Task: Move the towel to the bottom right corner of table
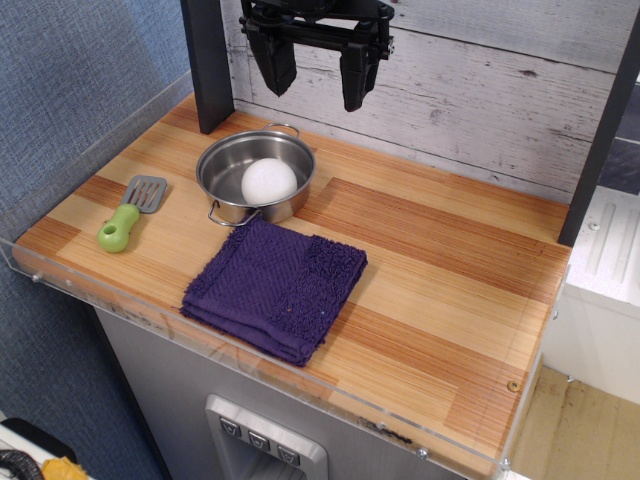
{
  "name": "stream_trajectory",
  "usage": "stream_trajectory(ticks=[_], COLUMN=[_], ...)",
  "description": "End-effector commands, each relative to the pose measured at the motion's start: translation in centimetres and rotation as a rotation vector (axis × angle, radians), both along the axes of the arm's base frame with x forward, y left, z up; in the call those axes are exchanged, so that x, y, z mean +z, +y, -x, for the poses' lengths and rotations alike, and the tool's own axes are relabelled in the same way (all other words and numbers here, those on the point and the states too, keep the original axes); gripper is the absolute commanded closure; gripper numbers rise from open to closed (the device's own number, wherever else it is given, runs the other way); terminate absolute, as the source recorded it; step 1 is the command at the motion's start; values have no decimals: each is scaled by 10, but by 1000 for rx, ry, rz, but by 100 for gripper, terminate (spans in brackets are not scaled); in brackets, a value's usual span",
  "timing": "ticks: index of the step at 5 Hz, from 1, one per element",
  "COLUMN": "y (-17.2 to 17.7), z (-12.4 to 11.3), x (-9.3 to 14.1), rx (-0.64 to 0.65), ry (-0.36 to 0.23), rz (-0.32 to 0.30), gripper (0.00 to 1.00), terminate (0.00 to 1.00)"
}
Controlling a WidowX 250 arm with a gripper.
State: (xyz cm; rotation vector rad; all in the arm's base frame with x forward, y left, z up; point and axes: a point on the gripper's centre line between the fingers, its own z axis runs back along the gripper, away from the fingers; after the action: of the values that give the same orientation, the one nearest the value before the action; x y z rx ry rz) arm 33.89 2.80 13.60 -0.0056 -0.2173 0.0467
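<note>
- Towel (274,288), dark purple and folded, lies flat near the front acrylic rim of the table (430,300), left of frame centre.
- Behind it, touching its far edge, a steel pot (222,170) holds a white ball (268,182).
- At left lies a green-handled spatula (131,214).
- At the top, the gripper (316,80) hangs with black fingers spread, empty.

Mock kitchen, steel pot (256,177), spatula (132,213), plank backdrop (480,70)
</note>
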Motion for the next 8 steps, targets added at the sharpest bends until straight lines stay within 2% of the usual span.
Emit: stream_trajectory(ticks=[1, 2, 5, 6, 7, 8], y=[0, -2, -2, -6, -11, -18], z=[0, 20, 66, 65, 58, 55], x=[0, -7, -29, -48, -64, -80], rx=[0, -8, -42, -49, -43, -54], ry=[0, -15, -58, -9, 65, 107], rz=[0, 44, 30, -28, -87, -102], gripper=[0, 0, 0, 0, 0, 0], terminate=[0, 0, 0, 0, 0, 0])
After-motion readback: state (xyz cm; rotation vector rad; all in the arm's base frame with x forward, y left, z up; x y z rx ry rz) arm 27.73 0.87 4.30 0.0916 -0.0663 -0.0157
